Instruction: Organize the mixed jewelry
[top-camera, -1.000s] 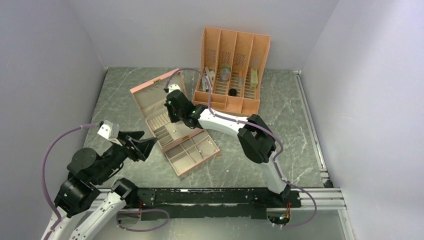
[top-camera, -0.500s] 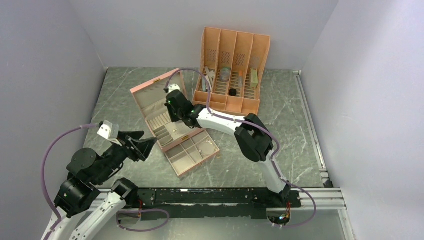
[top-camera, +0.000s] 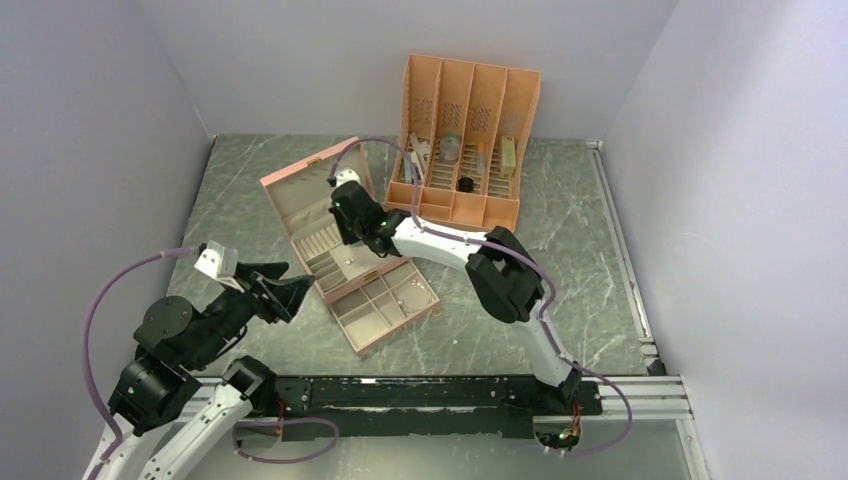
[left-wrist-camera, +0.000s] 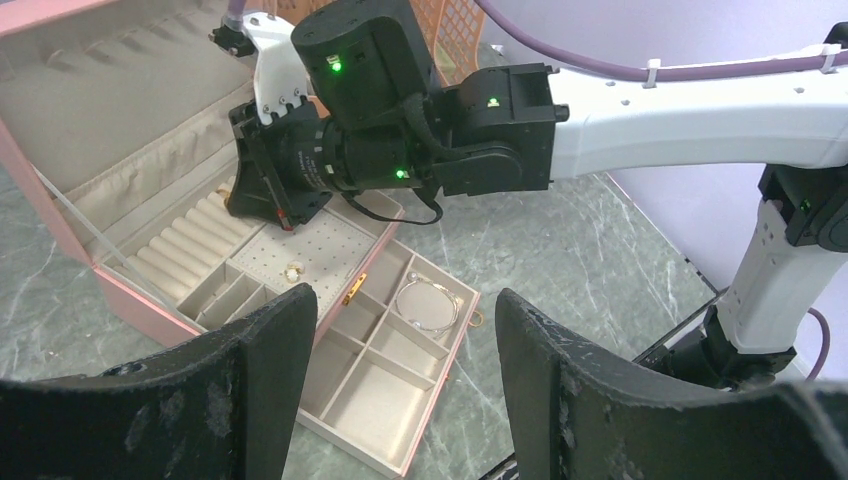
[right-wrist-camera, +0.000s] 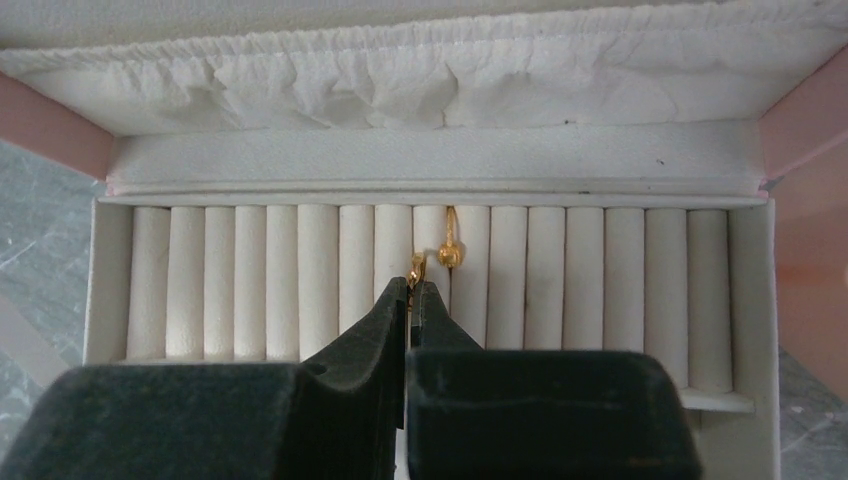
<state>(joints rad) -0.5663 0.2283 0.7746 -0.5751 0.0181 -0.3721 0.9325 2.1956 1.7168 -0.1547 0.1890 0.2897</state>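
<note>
Only right wrist view, right claw (right-wrist-camera: 410, 292) pinching gold piece (right-wrist-camera: 417, 266), ring rolls (right-wrist-camera: 250, 280)

The right arm's elbow (top-camera: 505, 275) on my rig has swung slightly toward the left edge of the table (top-camera: 600, 250). That carried the right gripper (right-wrist-camera: 410, 290), pinched on a gold earring (right-wrist-camera: 416, 266), a touch toward the far-left corner.

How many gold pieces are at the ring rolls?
2: one gold ring seated between two rolls, one gold piece held at the right tool's tips. The tool may hide more.
</note>
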